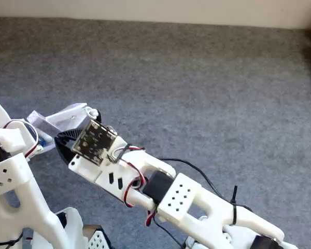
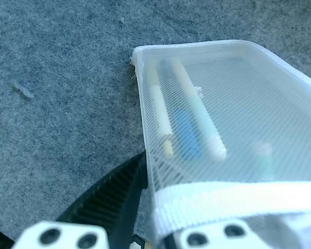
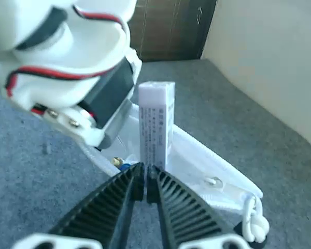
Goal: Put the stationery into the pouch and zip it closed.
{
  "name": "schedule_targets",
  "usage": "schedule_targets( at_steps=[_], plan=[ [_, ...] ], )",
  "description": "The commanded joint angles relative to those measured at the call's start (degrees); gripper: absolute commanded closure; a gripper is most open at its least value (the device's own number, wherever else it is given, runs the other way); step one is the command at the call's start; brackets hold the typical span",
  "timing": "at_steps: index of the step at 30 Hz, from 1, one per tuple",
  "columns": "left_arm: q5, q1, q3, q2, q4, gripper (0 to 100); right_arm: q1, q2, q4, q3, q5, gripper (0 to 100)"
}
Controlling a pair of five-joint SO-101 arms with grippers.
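Just over the edge of the pouch, the right end effector is shut, with an eraser upright beyond it.

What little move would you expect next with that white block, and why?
Probably the right gripper should push the eraser down into the pouch. It is shut just short of the eraser, which sticks up out of the pouch's opening, and pens already lie inside.

I saw the see-through pouch with a white pen and a pale green pen lying side by side inside. The white eraser stood upright in it.
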Motion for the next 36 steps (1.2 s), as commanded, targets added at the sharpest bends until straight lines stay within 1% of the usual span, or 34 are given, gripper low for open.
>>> schedule_targets(
  at_steps=[1,4,8,14,16,19,21,25,36],
  plan=[
    [0.6,0.9,0.4,1.3,-0.9,99,2.4,4.6,0.4,-7.0,0.4,99.4],
    [0.6,0.9,0.4,1.3,-0.9,99,3.3,8.5,0.4,-9.5,0.4,99.4],
    [0.6,0.9,0.4,1.3,-0.9,99,3.3,8.3,0.6,-10.9,0.4,99.4],
    [0.6,0.9,0.4,1.3,-0.9,99,3.4,0.1,0.9,-10.7,0.4,99.4],
    [0.6,0.9,0.4,1.3,-0.9,99,3.5,-2.0,3.4,-11.1,0.4,99.4],
    [0.7,0.9,0.3,1.2,-0.9,99,4.4,-3.1,9.9,-11.2,0.4,99.4],
    [0.7,0.7,0.0,1.1,-0.9,99,5.1,-3.2,11.6,-12.7,0.4,99.4],
    [0.7,-2.1,-0.1,1.1,-0.9,99,5.1,-3.2,15.4,-14.9,0.3,99.4],
    [0.7,-2.3,0.0,1.1,-0.9,99,-4.8,-3.2,15.5,-14.9,0.3,99.4]
  ],
)
